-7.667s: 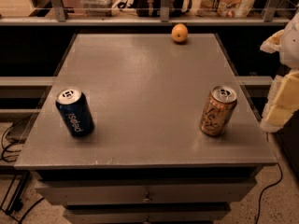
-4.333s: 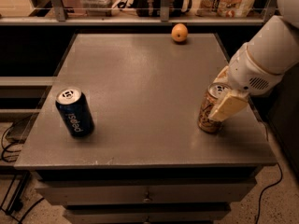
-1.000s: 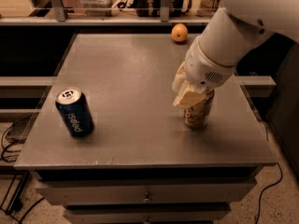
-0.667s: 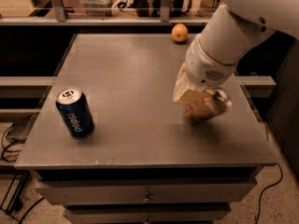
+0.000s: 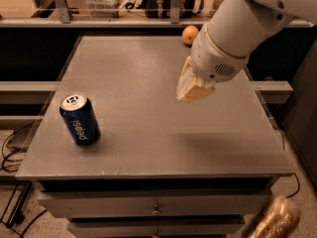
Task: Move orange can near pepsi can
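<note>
- Gripper (image 5: pixel 192 87) hangs over the right-middle of the table (image 5: pixel 148 138), clear of the surface, with nothing in it. Can't tell if it is spread or closed.
- Orange can (image 5: pixel 278 218) is NOT on the table. It shows as a blurred tan shape low at the front right, below the table edge and beside the drawers. Can't tell whether it is upright, on its side or in the air.
- Pepsi can (image 5: pixel 79 119) stands upright near the front-left edge, well apart from the orange can and the gripper.
- Fruit (image 5: pixel 190 34) sits at the back edge, behind the arm. It is not part of the task.
- Handling, judged:
  - It is a thin-walled drink can, likely light, and whether it is full or empty is unknown.
  - The painted side is smooth and slippery, so a loose pinch would let it slide out.
  - It dents if clamped hard, so a firm but moderate squeeze is best.
  - On its side it would roll.
- Where to grab: mid-body across the width, with a jaw on each side of the round wall. Avoid the top rim and the tab. If it is lying down, take it across the barrel from above.
- Progress: not done; the can needs to be picked up again before it can go by the pepsi can.
</note>
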`<state>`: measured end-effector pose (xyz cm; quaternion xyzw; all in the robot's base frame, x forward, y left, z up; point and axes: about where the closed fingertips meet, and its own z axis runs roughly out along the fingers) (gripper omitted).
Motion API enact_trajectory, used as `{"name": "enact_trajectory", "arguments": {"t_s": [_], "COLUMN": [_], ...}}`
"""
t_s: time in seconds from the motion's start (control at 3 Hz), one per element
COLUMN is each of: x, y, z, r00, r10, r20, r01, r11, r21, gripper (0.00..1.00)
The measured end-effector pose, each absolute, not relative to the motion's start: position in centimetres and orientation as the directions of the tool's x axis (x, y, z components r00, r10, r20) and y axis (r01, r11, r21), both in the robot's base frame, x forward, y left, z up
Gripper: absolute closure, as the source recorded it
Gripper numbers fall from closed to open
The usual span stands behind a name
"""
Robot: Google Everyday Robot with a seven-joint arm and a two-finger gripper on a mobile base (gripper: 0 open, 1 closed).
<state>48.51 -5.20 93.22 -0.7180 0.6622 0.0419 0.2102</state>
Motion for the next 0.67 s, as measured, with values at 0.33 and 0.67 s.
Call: {"name": "enact_trajectory", "arguments": {"t_s": [0.33, 0.67], "x": [48.87, 48.76], "y": [-5.42, -5.29], "z": [93.02, 93.19], "r00": [0.113, 0.116], "r10": [-0.918, -0.918], "r20": [-0.381, -0.379], "r01": [-0.973, -0.972], "r11": [-0.025, -0.027], "r21": [-0.229, -0.233], "gripper": [0.65, 0.41]}}
